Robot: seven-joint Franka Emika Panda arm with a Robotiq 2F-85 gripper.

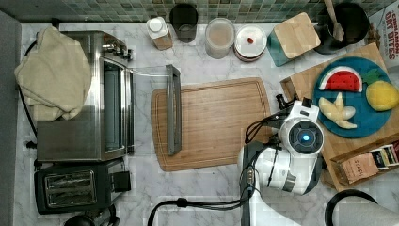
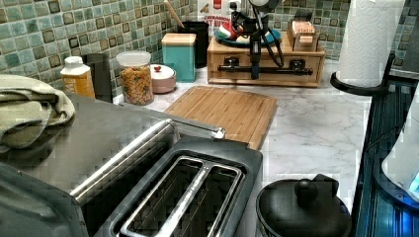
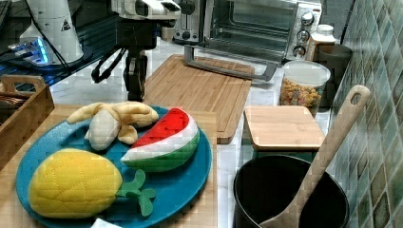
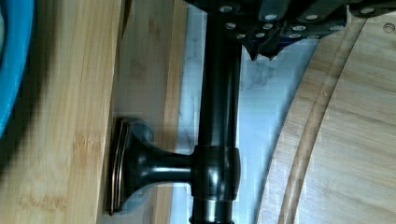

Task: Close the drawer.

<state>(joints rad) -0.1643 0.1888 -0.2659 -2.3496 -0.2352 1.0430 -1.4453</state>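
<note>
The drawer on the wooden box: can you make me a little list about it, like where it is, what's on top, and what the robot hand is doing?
drawer: front of wooden box, looks pushed in, flush with the box
handle: dark bar across the drawer front
gripper: down at the handle bar, in front of the drawer
on top of box: blue plate with plush watermelon, pineapple, banana
beside box: cutting board on the marble counter
toaster oven door: open, resting over the cutting board
</note>
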